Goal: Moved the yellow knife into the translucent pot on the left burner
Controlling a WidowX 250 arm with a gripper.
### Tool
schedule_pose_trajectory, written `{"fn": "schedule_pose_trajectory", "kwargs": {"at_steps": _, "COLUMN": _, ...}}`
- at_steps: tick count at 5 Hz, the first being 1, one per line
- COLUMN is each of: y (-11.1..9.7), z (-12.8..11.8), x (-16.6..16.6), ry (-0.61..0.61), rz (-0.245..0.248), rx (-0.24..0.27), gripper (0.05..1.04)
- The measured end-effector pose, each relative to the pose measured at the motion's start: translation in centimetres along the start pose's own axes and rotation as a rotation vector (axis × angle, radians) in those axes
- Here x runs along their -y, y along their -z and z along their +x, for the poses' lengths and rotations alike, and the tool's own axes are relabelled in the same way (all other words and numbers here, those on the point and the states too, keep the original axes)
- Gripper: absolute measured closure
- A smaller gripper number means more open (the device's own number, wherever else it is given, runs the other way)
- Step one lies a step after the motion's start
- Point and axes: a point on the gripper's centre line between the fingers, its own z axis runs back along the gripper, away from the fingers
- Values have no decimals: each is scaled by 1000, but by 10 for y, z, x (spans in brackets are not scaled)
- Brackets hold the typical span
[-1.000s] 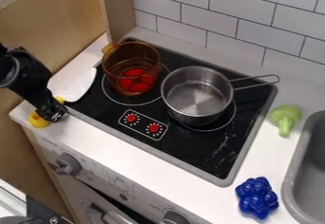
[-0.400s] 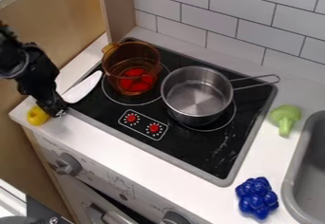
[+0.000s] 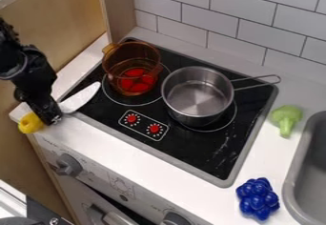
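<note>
The black gripper [image 3: 52, 119] hangs at the left over the counter's front left corner, shut on the knife between its yellow handle and its blade. The knife's white blade [image 3: 81, 98] points right and up over the stove's left edge, and its yellow handle end [image 3: 30, 123] sticks out on the gripper's left side. The translucent amber pot [image 3: 132, 67] stands on the left burner, to the upper right of the gripper, with red showing at its bottom. The middle of the knife is hidden by the gripper.
A steel saucepan [image 3: 198, 96] stands on the right burner, its handle toward the right. A green broccoli toy [image 3: 286, 119] and a blue grape toy [image 3: 257, 199] lie on the counter beside the grey sink [image 3: 292, 185]. A wooden panel [image 3: 56, 23] rises at the left.
The knife has turned in the view, its blade looking narrower and its tip swinging lower. Its yellow end has moved left. The gripper has shifted slightly, still holding the knife.
</note>
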Motion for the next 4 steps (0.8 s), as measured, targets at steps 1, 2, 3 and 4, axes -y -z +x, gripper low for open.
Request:
{"fn": "schedule_pose_trajectory", "kwargs": {"at_steps": 1, "y": -17, "z": 5, "x": 2, "ry": -13, "rz": 1, "rx": -30, "gripper": 766}}
{"fn": "schedule_pose_trajectory", "kwargs": {"at_steps": 2, "y": -36, "z": 12, "x": 5, "ry": -30, "rz": 0, "rx": -71, "gripper": 766}}
{"fn": "schedule_pose_trajectory", "kwargs": {"at_steps": 3, "y": -52, "z": 15, "x": 12, "ry": -69, "rz": 15, "rx": -128, "gripper": 766}}
{"fn": "schedule_pose_trajectory", "kwargs": {"at_steps": 4, "y": -71, "z": 24, "x": 21, "ry": -109, "rz": 13, "rx": -174, "gripper": 766}}
